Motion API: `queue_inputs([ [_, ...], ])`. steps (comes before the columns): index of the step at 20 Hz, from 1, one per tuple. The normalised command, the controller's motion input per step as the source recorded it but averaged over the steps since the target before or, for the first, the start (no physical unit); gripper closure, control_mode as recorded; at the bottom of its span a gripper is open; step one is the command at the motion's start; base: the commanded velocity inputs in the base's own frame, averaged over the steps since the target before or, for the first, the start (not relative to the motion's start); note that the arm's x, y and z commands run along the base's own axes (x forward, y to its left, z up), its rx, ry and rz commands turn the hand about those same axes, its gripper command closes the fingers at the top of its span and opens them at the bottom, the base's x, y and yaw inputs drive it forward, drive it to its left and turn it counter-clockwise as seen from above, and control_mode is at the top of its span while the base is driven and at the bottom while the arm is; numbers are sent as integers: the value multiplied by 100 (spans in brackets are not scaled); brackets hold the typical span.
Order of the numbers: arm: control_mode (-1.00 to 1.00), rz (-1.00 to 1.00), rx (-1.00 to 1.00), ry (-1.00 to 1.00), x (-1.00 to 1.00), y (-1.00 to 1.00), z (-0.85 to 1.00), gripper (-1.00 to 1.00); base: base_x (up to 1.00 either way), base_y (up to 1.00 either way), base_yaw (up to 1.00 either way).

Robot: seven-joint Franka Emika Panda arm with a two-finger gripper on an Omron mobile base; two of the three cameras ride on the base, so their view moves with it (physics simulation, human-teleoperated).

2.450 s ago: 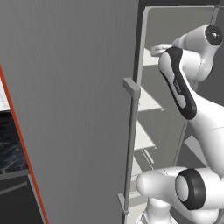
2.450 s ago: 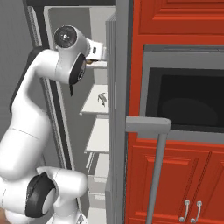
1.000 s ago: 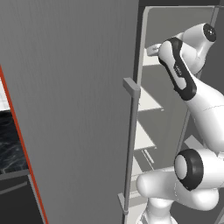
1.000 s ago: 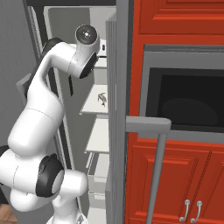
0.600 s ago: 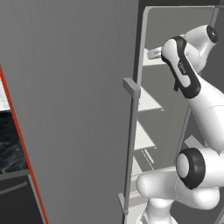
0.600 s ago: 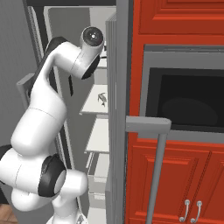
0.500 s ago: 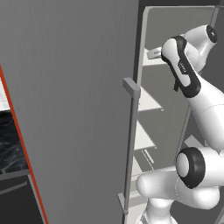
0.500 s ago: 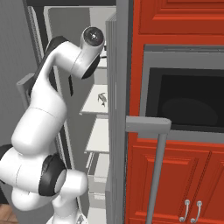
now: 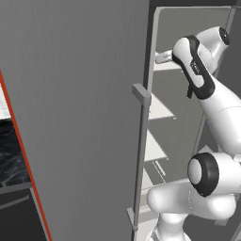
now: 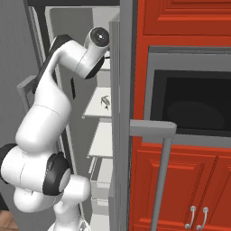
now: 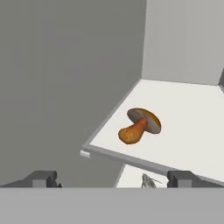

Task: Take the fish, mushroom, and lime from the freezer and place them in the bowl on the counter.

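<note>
So the gripper (image 11: 112, 179) is hanging wide open in front of the freezer (image 9: 80, 113) shelf where the mushroom (image 11: 139, 125) is lying on its side, and it's looking tiny, light and squishy, so I'm guessing a gentle pinch across the stem is safest.

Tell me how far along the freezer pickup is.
Done: the freezer door stands open and the arm reaches inside. In hand: nothing; the gripper is open, facing the mushroom, which lies on its side on a pale shelf. Left: grasp it; the fish lies on a lower shelf.
</note>
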Motion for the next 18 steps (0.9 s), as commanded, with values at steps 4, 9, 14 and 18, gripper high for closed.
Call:
queue_inputs([
  [4,-100,1,0,2,30,0,0,-100,0,0,0],
  [9,-100,1,0,5,36,0,-5,-100,0,0,0],
  [14,-100,1,0,4,41,0,-19,-100,0,0,0],
  [18,-100,1,0,0,32,0,-7,-100,0,0,0],
])
